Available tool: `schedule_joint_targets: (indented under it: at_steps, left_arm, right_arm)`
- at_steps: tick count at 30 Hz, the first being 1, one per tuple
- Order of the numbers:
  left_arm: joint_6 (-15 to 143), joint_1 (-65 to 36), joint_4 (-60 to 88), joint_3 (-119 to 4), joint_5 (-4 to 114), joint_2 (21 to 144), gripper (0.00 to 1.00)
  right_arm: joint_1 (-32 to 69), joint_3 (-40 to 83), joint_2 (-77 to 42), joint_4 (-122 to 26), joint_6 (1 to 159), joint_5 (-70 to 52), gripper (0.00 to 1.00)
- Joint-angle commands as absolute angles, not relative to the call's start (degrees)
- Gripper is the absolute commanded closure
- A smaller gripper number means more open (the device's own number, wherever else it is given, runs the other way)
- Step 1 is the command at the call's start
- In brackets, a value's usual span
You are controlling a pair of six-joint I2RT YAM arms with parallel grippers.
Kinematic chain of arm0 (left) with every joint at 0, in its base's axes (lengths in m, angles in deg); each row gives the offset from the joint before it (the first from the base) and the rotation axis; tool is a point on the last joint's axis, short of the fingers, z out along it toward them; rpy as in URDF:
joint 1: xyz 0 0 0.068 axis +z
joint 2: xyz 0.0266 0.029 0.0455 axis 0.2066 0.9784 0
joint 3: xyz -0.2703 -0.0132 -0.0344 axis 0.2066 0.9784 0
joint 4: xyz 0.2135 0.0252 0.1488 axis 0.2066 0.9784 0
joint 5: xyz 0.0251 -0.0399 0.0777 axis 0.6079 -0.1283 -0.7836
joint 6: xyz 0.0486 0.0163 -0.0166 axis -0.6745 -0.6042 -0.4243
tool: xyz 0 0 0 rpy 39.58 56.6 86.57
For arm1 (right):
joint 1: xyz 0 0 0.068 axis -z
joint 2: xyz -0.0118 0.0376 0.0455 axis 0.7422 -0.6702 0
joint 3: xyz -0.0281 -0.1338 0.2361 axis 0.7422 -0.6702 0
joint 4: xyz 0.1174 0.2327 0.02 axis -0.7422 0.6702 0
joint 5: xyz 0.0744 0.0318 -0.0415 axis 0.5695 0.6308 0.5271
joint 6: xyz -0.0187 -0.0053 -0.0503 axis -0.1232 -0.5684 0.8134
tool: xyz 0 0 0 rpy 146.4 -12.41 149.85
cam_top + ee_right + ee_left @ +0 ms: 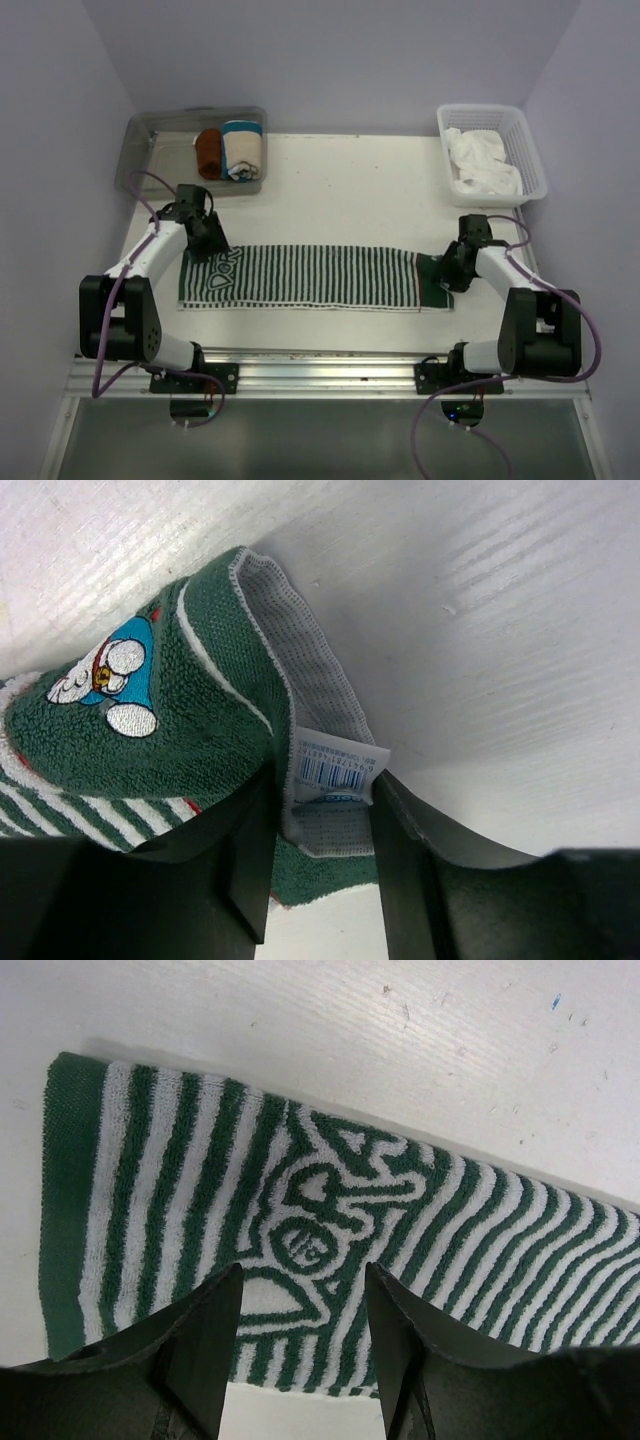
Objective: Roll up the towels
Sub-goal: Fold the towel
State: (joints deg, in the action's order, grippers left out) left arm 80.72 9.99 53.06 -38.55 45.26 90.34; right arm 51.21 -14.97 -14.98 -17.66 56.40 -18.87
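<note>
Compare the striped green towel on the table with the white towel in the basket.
The green-and-white striped cloth towel lies stretched out in a long strip; the plain white cloth towel is crumpled in a heap. The striped one rests on the white table; the white one sits inside the white plastic basket. Neither is rolled yet.

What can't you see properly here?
- Top view: left arm covers the striped towel's left corner.
- Left wrist view: left fingers hide the towel's near edge.
- Right wrist view: label print too small to read; unclear whether right fingers pinch the corner.
- Top view: basket wall hides the white towel's underside.
</note>
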Motion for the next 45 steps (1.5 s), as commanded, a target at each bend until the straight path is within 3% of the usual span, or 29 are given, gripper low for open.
schedule_joint_targets:
  at_steps: [1,8,18,31,40,45]
  left_arm:
    - [80.3,10.1,51.3,-37.8,45.8,90.4,0.44]
    - [80.4,10.1,51.2,-37.7,46.0,90.7,0.44]
    - [80.3,10.3,50.7,-37.5,46.0,91.5,0.44]
    - [80.3,10.2,50.5,-37.3,46.7,92.1,0.44]
    - [81.3,8.1,49.7,-34.9,48.0,92.7,0.44]
    - [83.6,4.2,47.5,-32.4,49.6,93.9,0.44]
  right_arm:
    - [51.1,-15.9,-17.4,-20.2,56.9,-20.2,0.62]
    - [51.2,-15.2,-16.0,-20.1,57.7,-20.7,1.0]
    - [48.5,-11.6,-2.2,-13.6,59.1,-23.8,1.0]
    - [34.7,-6.4,-1.7,-9.7,53.2,-29.0,1.0]
    - [33.0,-3.8,-0.9,-10.1,51.1,-27.3,1.0]
    - [36.8,-2.0,-2.0,-9.9,53.1,-26.8,1.0]
